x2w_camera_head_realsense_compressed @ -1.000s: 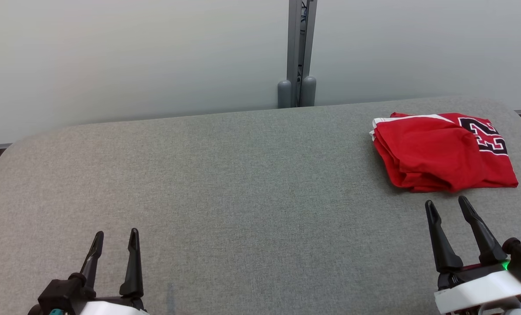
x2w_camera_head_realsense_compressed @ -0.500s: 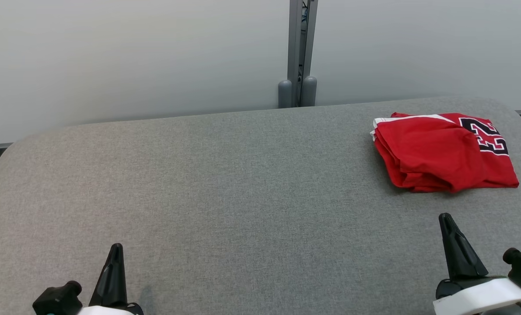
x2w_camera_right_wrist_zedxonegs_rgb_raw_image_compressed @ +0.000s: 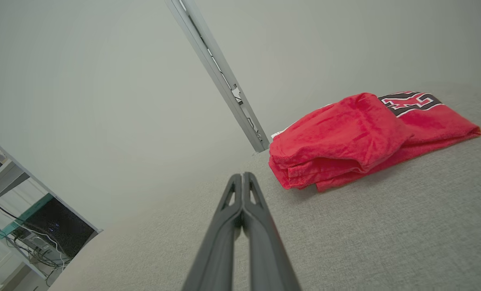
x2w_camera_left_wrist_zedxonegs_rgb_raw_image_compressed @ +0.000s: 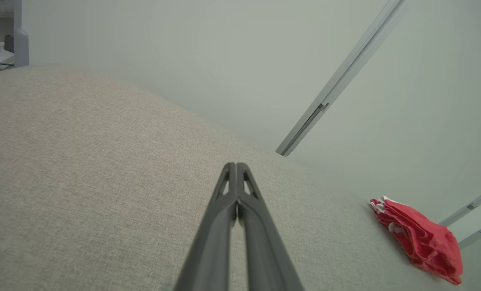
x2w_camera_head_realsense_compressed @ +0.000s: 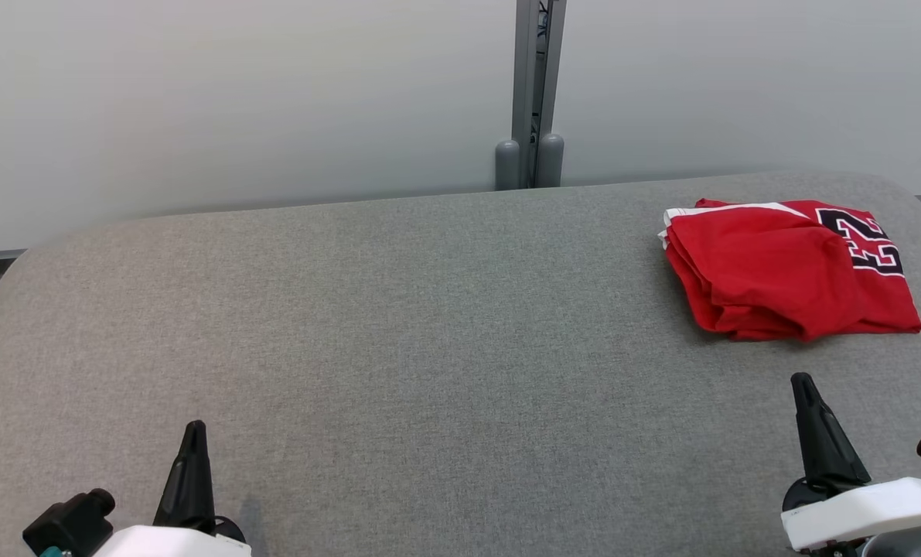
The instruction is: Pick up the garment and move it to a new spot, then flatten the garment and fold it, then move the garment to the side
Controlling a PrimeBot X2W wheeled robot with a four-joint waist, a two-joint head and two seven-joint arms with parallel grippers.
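**Folded red garment lies right of the post; both grippers shut and empty**

The garment point(x2w_camera_head_realsense_compressed: 789, 271) lies on the grey padded table point(x2w_camera_head_realsense_compressed: 429, 325), to the right of the metal post point(x2w_camera_head_realsense_compressed: 533, 77) that stands behind the table's far edge, and nearer the robot than the post's foot. It is folded into a thick, roughly oblong bundle. Its long axis runs sideways, about level with the table's far edge, so one short end faces the post and the other points away from it. The end facing the post shows the stacked folds and a strip of white trim at its far corner. The end turned away from the post carries a black-and-white number print on top.

The left gripper point(x2w_camera_head_realsense_compressed: 195, 425) sits low at the table's near edge, left of the post and well apart from the garment. Its fingers are pressed together with nothing between them, and they point toward the wall.

The right gripper point(x2w_camera_head_realsense_compressed: 800, 379) is right of the post, near the garment's front edge but not touching it. Its fingers are also pressed together and empty, and their tips lean slightly toward the post's side.
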